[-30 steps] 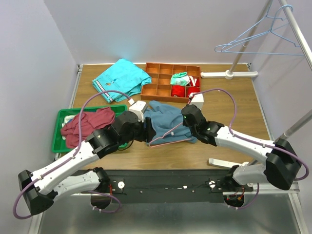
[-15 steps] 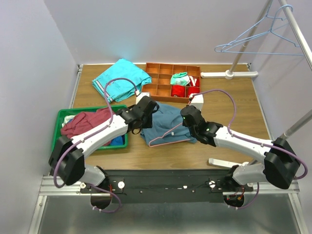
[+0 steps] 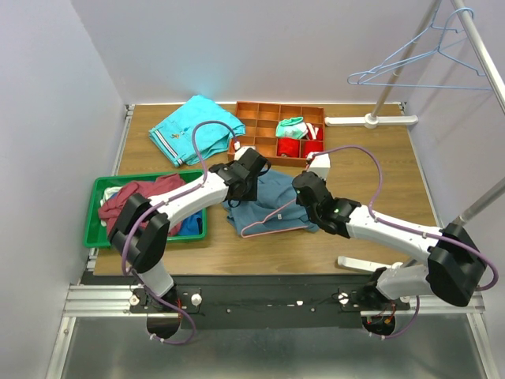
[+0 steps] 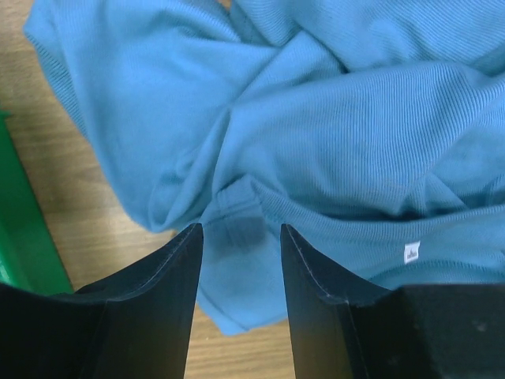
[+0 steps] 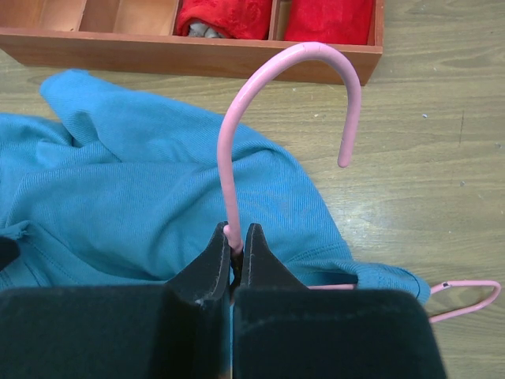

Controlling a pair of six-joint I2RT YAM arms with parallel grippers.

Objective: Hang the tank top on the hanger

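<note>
The steel-blue tank top (image 3: 272, 193) lies crumpled mid-table, filling the left wrist view (image 4: 347, 118). The pink hanger (image 3: 272, 223) lies across its near side, its lower bar showing on the cloth. My right gripper (image 3: 304, 188) is shut on the hanger's neck just below the hook (image 5: 229, 158), jaws (image 5: 235, 230) pinching the wire, with the tank top (image 5: 142, 205) beneath. My left gripper (image 3: 246, 175) hovers over the top's left part. It stands open (image 4: 241, 230), a folded edge of cloth lying between the fingers, not pinched.
A green tray (image 3: 93, 225) at the left holds a maroon shirt (image 3: 138, 197). A turquoise shirt (image 3: 193, 126) and an orange compartment box (image 3: 256, 130) sit at the back. A light blue hanger (image 3: 418, 59) hangs on the rack at the right.
My left arm has swung from the near left, down and toward the back, over the tank top's left part, and its jaws have narrowed a little. The right gripper has kept hold of the hanger and stayed in place.
</note>
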